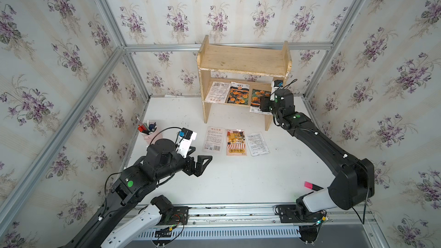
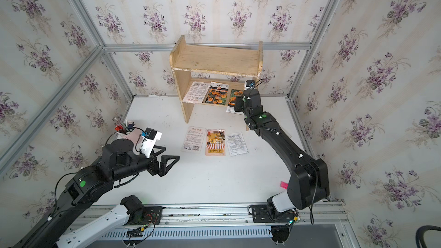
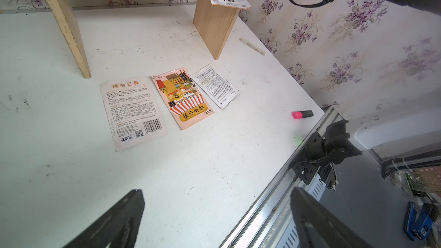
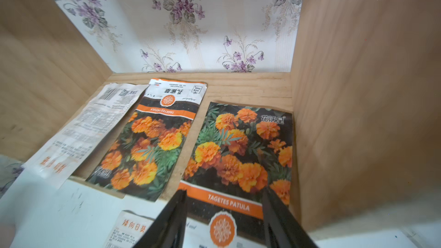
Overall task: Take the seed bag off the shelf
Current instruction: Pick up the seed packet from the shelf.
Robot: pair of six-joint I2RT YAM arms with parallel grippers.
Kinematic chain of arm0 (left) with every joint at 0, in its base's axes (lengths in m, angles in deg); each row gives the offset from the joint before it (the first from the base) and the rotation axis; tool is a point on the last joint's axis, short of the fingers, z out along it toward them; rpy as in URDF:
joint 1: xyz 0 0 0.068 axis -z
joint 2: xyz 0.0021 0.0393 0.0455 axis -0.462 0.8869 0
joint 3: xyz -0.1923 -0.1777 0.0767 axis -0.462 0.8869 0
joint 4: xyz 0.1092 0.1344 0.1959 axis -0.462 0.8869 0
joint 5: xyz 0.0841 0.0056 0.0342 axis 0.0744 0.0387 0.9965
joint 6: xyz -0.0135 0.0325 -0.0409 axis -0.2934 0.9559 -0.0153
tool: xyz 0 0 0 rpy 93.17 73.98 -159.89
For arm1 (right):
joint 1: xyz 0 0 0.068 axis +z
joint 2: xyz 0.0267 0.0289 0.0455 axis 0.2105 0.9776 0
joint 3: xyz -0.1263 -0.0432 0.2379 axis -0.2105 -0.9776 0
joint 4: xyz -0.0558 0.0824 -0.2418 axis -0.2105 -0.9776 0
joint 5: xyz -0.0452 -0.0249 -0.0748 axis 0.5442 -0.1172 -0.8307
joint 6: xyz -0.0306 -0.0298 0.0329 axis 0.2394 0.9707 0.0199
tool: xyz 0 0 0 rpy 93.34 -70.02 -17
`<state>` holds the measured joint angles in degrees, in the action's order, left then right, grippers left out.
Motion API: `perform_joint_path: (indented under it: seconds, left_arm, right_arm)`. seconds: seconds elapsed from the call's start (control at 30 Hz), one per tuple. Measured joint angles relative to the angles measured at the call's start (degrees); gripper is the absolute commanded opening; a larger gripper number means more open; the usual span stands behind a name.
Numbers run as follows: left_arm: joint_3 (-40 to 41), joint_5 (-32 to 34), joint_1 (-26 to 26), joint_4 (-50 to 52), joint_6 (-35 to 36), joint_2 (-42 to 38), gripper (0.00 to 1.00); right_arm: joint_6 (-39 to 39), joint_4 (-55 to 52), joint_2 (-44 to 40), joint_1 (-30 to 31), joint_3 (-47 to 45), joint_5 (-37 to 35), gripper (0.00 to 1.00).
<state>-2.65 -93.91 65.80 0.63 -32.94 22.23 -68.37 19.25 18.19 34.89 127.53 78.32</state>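
Because the seed bag (image 1: 259, 99) lies at the right end of the shelf (image 1: 243, 60) on its lower board in both top views, with its near end hanging past the front lip, that overhang is your handle. The right arm (image 1: 310, 137) reaches there. The left gripper (image 1: 202, 152) hangs spread wide and empty over the table (image 1: 238, 182).

In the left wrist view, the bag's white end juts out just beside the side panel.

In the right wrist view, the right gripper (image 4: 223, 190) hovers over the orange band with jaws parted, clamping nothing. I'd get one finger under the overhang and one on top, then close on it and draw it straight toward you. Stay clear of the panel and of the neighbouring marigold bag (image 4: 152, 144).
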Motion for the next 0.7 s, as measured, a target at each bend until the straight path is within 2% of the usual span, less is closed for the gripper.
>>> perform_joint_path:
  seconds: [0.23,0.43,0.6,0.7]
  left_arm:
    - [0.0,-0.8,0.0,-0.1,-0.5,0.3,0.99]
    - [0.0,-1.2,0.0,-0.1,-0.8,0.3,1.00]
    - [0.1,-1.3,0.0,-0.3,-0.8,0.2,1.00]
    - [0.3,-1.4,0.0,-0.5,-1.1,0.1,1.00]
  right_arm:
    - [-5.9,-0.7,-10.5,-1.9,-9.2,7.1,0.59]
    - [-12.0,0.7,-17.6,-8.6,-17.7,15.5,0.61]
    - [-15.8,3.1,-19.1,-15.0,-21.1,24.2,0.62]
    - [-17.0,4.4,-18.2,-16.8,-21.7,28.7,0.62]
